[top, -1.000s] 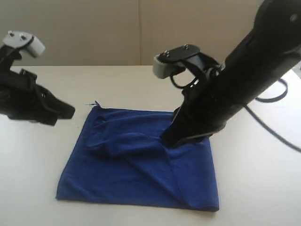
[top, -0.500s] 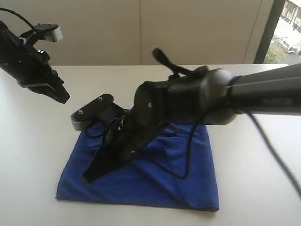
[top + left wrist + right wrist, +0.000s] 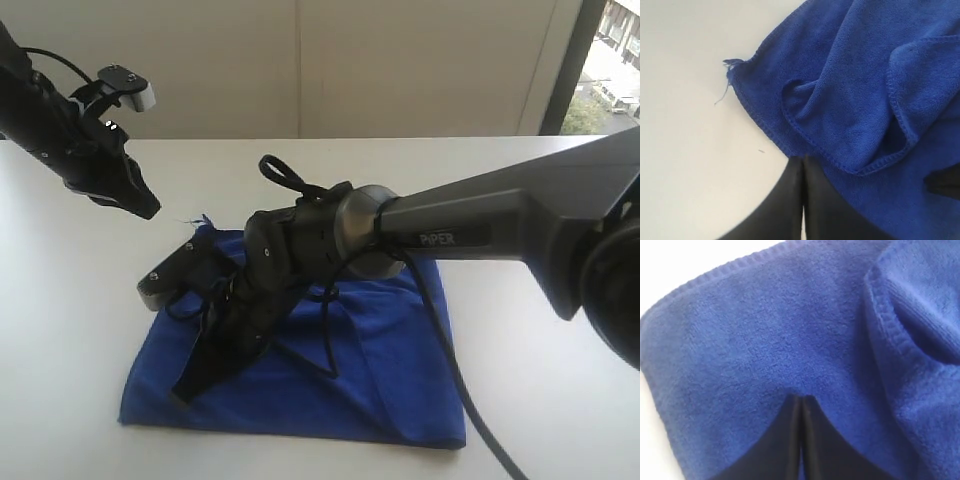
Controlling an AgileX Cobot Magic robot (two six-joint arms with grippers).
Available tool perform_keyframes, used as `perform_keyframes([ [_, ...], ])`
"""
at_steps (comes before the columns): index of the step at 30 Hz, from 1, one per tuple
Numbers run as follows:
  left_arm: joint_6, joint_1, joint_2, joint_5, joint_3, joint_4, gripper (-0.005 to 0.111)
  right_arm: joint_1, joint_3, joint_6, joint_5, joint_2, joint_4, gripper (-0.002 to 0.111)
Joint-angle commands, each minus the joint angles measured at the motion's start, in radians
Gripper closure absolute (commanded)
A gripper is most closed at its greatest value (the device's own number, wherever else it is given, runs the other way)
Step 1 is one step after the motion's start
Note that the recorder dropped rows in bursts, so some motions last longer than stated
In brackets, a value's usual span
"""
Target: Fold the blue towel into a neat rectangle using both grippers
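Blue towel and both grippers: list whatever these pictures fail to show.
- Exterior view: the right arm covers the middle of the blue towel, hiding the folds beneath.
- Right wrist view: the right gripper has shut jaws on the cloth; whether they pinch any is unclear.
- Left wrist view: the left gripper blocks part of the towel hem; the frame edge cuts off a dark shape.

The right arm (image 3: pixel 450 235) reaches low across the blue towel (image 3: pixel 390 380) from the right, its cables (image 3: pixel 452 365) trailing over the cloth and the right gripper (image 3: pixel 187 385) down on its near left part, barring that way, while the left gripper (image 3: pixel 146 208) hangs above the far left corner and the table (image 3: pixel 70 300) around lies open.
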Motion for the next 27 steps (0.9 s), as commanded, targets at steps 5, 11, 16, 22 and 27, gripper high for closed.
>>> perform_keyframes([
  [5,0.008,0.002,-0.006,0.057,-0.005,-0.008,0.107,0.022,0.007,-0.080,0.204,0.021,-0.004,0.108],
  [11,0.005,0.002,-0.006,0.091,-0.005,-0.006,0.107,0.082,0.007,-0.088,0.172,0.006,-0.022,0.108],
  [16,-0.051,0.005,0.024,0.086,-0.005,0.026,0.102,-0.003,0.005,0.018,0.045,-0.130,-0.093,0.108],
  [22,-0.013,0.005,0.138,0.105,-0.005,0.008,0.070,-0.229,0.005,-0.039,0.207,-0.208,-0.065,0.108],
  [27,0.096,0.003,0.190,0.049,-0.005,-0.112,0.070,-0.335,0.005,-0.206,0.294,-0.208,0.088,0.106],
])
